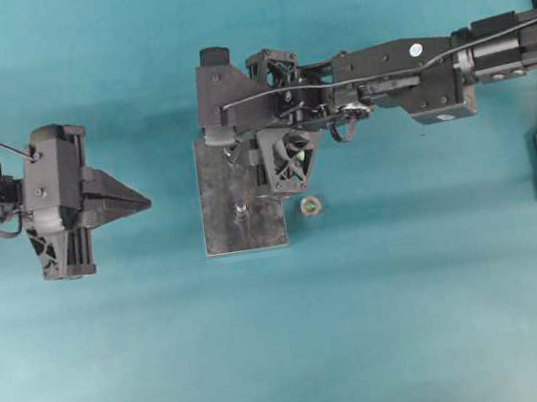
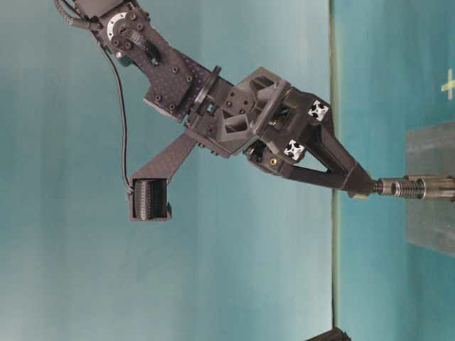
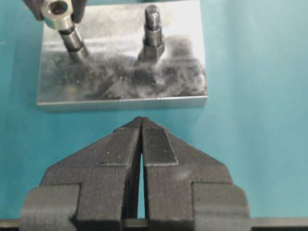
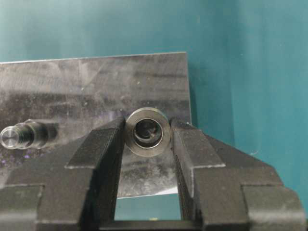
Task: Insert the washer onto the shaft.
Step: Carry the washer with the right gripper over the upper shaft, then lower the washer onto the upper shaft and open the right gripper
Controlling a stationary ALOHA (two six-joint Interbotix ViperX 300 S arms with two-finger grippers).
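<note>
A steel washer (image 4: pixel 147 133), a thick ring, is pinched between the fingers of my right gripper (image 4: pixel 147 126), which is shut on it. In the left wrist view the washer (image 3: pixel 57 10) sits at the top end of a stepped upright shaft (image 3: pixel 73 42) standing on the metal plate (image 3: pixel 120 82). At table level the right gripper's fingertips (image 2: pixel 353 181) meet the end of that shaft (image 2: pixel 412 188). My left gripper (image 1: pixel 142 200) hangs left of the plate (image 1: pixel 227 229), shut and holding nothing, as its own view of the left gripper (image 3: pixel 141 121) confirms.
A second post, a threaded stud with a hex base (image 3: pixel 153 34), stands on the same plate beside the shaft; this stud (image 1: pixel 240 208) is nearer the plate's front. A small loose nut (image 1: pixel 311 205) lies on the teal table just right of the plate.
</note>
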